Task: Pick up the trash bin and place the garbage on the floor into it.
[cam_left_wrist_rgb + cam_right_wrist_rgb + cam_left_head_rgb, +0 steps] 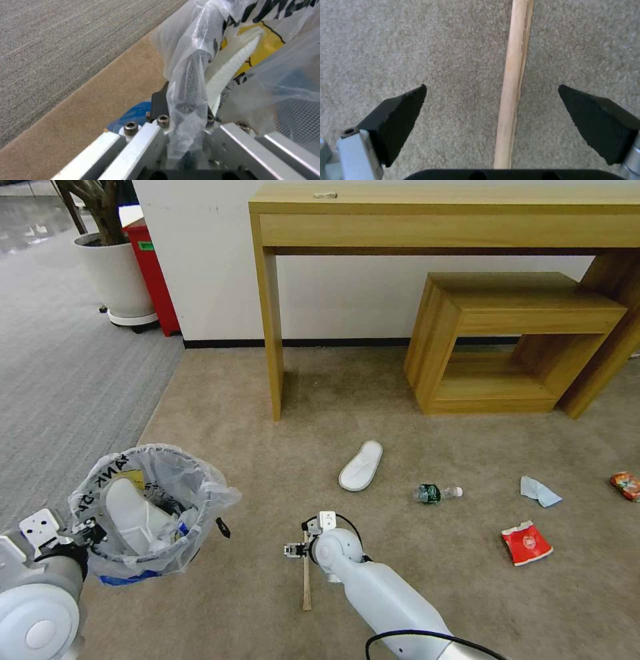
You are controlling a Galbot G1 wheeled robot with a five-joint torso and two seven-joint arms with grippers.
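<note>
Left end effector [90, 532] low at the left, clenched on the rim of the trash bin [143, 513], bag plastic pinched between its pads; left wrist view shows the bag-covered rim [188, 100] running between the fingers. Bin sits near the seam between grey ribbed carpet [60, 373] and the tan floor [400, 607]. Inside the bin: a white slipper [130, 513], something yellow, other scraps.

Right end effector [301, 549] low at centre, released, jaws spread wide, straddling the wooden stick [306, 580] that lies flat on the floor; right wrist view has the stick [513, 87] between the two black pads [400, 117], touching neither, closer to one side.

Further right on the floor, all apart from each other: second white slipper [361, 465], crushed bottle [437, 493] with green label, pale-blue tissue [539, 491], red wrapper [526, 543], orange-red item [626, 485] at the far right edge.
</note>
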